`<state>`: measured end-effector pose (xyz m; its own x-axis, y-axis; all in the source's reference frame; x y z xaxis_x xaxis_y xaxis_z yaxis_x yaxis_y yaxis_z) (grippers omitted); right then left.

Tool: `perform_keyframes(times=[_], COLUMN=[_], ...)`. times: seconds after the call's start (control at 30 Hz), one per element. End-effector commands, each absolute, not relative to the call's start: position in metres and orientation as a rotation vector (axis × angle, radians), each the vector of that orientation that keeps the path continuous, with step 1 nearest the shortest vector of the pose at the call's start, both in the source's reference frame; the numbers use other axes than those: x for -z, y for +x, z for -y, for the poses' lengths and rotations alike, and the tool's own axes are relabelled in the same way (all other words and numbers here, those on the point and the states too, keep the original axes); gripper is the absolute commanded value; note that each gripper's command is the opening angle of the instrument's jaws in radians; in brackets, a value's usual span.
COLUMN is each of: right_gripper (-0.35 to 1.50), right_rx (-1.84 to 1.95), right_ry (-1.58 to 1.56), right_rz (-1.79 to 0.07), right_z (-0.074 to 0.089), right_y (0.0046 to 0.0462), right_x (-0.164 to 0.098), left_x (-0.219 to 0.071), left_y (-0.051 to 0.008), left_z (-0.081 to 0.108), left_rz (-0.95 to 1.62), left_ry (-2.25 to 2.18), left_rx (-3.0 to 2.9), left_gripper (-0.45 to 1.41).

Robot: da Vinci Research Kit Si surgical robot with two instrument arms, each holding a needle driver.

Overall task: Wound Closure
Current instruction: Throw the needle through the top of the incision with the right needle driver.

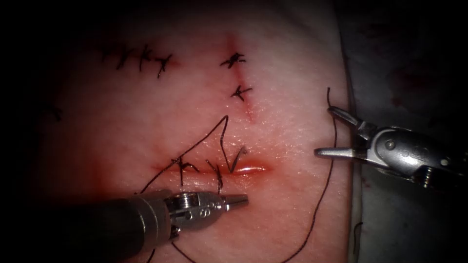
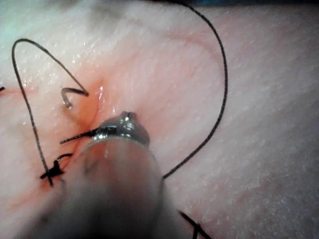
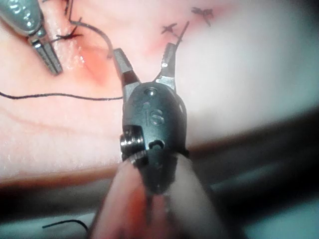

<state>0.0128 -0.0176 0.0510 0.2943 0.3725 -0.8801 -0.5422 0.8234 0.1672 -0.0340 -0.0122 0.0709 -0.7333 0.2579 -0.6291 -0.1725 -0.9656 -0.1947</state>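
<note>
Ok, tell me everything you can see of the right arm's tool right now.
The right arm's tool is a grey metal needle driver, coming in level over the tissue's right edge, right of the cut. Its jaws stand wide open and hold nothing. The thread runs down past its jaw tips; whether it touches them is unclear.

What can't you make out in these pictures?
Needle: mid-curve buried in tissue at the cut, endoscope view.
Thread: runs off the endoscope view's lower edge.
Left tool: whether its shut jaws pinch thread; its shaft blocks the left wrist view.
Right tool: open, holding nothing.
</note>
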Motion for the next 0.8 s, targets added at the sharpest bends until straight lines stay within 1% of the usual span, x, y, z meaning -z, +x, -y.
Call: perform_keyframes(times=[0.03,0.3,0.43,0.5,0.63,0.7,0.73,0.8], right_gripper=[1.48,1.48,1.48,1.48,1.48,1.48,1.48,1.48], right_rx=[-0.606,-0.653,-0.714,-0.698,-0.665,-0.616,-0.564,-0.537], right_ry=[-0.183,-0.178,-0.201,-0.216,-0.198,-0.185,-0.174,-0.175], right_rz=[-1.131,-1.16,-1.189,-1.207,-1.184,-1.158,-1.14,-1.128], right_z=[0.0163,0.0136,0.0101,0.0094,0.0114,0.0134,0.0155,0.0164], right_y=[0.0135,0.0132,0.0117,0.0117,0.0132,0.0146,0.016,0.0166], right_x=[-0.0509,-0.0484,-0.0472,-0.0471,-0.0473,-0.0479,-0.0488,-0.0493], left_x=[-0.0713,-0.0708,-0.0711,-0.0711,-0.071,-0.071,-0.071,-0.071], left_y=[-0.0345,-0.0348,-0.035,-0.0351,-0.0351,-0.035,-0.035,-0.035], left_z=[0.0123,0.0133,0.0138,0.0138,0.0137,0.0136,0.0136,0.0136], left_rz=[0.183,0.206,0.223,0.224,0.227,0.228,0.229,0.229], left_ry=[-1.015,-1.0,-0.991,-0.988,-0.989,-0.99,-0.99,-0.991], left_rx=[-2.726,-2.742,-2.754,-2.755,-2.755,-2.755,-2.754,-2.754], left_gripper=[-0.45,-0.45,-0.45,-0.45,-0.45,-0.45,-0.45,-0.45])
